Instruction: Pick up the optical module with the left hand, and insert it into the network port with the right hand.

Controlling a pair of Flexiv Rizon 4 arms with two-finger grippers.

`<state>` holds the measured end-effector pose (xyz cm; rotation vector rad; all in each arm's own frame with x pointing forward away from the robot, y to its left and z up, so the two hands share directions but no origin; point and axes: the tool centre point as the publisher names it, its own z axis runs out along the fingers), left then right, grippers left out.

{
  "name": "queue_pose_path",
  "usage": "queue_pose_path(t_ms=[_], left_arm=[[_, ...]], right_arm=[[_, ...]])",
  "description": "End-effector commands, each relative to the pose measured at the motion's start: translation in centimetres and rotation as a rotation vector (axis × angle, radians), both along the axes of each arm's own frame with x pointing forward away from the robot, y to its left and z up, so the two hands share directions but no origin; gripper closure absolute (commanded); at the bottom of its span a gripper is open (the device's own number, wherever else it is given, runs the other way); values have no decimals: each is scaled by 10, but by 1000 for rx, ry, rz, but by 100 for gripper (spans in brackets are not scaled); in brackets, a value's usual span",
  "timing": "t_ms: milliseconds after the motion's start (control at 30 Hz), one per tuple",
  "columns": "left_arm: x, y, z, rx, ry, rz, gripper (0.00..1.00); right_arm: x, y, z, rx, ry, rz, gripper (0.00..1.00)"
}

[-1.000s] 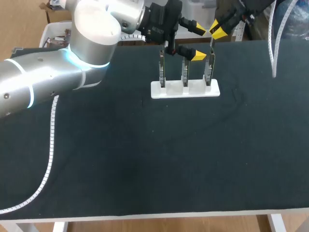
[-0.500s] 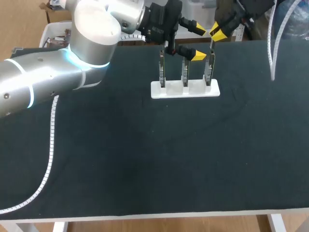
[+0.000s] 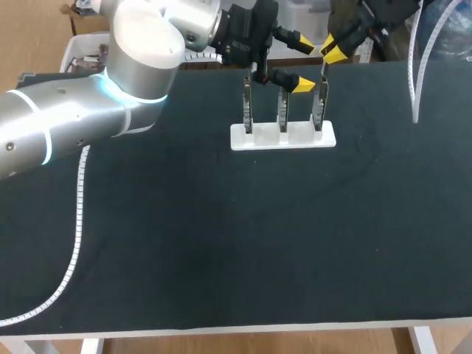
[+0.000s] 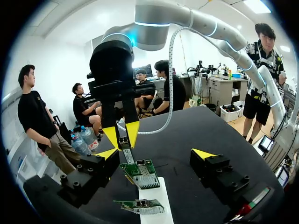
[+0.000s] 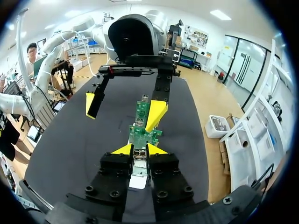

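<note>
**Head view:** The left gripper (image 3: 303, 65) hangs empty, its fingers spread wide, over the middle of 3 boards (image 3: 282, 118) standing upright in a white stand (image 3: 283, 138). Just beside it, the right gripper (image 3: 333, 51) sits on top of the end board (image 3: 318, 103). What it holds is too small to tell here.

**Left wrist view:** Under the left gripper's (image 4: 155, 155) parted fingers lie only the stand (image 4: 161, 196) and 2 boards (image 4: 142, 171), and neither finger touches anything. Just ahead, the right gripper (image 4: 122, 135) points down. Its tips pinch a small metal piece, judged to be the module (image 4: 124, 143), at the top edge of the end board beneath it.

**Right wrist view:** The right gripper (image 5: 139, 149) is closed on the module (image 5: 139, 159), pressing it against the end board directly under its tips. The left gripper (image 5: 123, 109) stands open just ahead, straddling one of the boards (image 5: 141, 108).

**Progress:** The pick-up and hand-over look done, since the module sits in the right gripper and the left holds nothing. Insertion appears under way or close to finished. The port itself is hidden by the fingers, so full seating cannot be confirmed. Pushing home if needed, letting go and backing away are judged to be what is left.
</note>
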<state>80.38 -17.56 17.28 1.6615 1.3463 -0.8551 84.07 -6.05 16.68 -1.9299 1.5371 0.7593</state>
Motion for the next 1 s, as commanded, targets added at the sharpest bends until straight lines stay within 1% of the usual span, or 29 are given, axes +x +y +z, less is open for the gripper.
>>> queue_pose_path(t_ms=[33, 333, 533, 667, 1000], left_arm=[[0, -1, 1, 4, 0, 1, 0], [0, -1, 1, 4, 0, 1, 0], [0, -1, 1, 4, 0, 1, 0], [0, -1, 1, 4, 0, 1, 0], [0, -1, 1, 4, 0, 1, 0]], right_arm=[[7, 2, 0, -20, 88, 93, 100], [3, 2, -5, -19, 104, 93, 100], [-3, 1, 7, -7, 50, 105, 100], [-7, 0, 13, -8, 43, 103, 100], [-15, -4, 11, -5, 51, 96, 100]])
